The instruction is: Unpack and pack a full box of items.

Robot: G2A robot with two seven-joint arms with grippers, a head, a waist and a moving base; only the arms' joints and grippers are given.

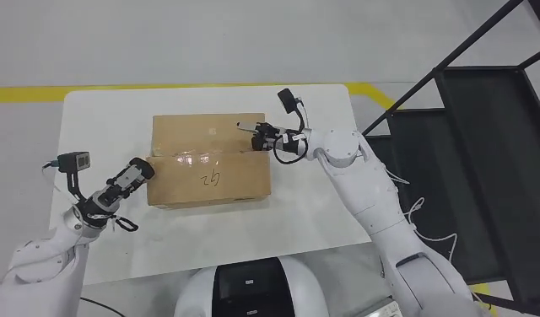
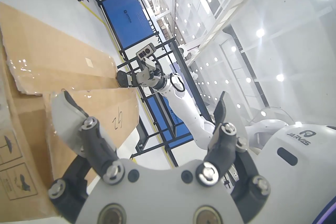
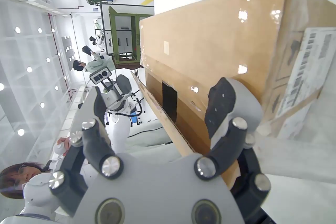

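Since the box [image 1: 211,169] is probably heavy, its stiff flap [image 3: 173,130], between the wide-open, empty right gripper [image 3: 157,95] fingers, offers the hold; the left gripper [image 2: 143,105] is open and empty too.

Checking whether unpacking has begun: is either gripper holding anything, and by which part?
Nothing is held. The left gripper is open beside one end of the box; the right gripper is open at the other, a flap edge between its fingers, unclamped.
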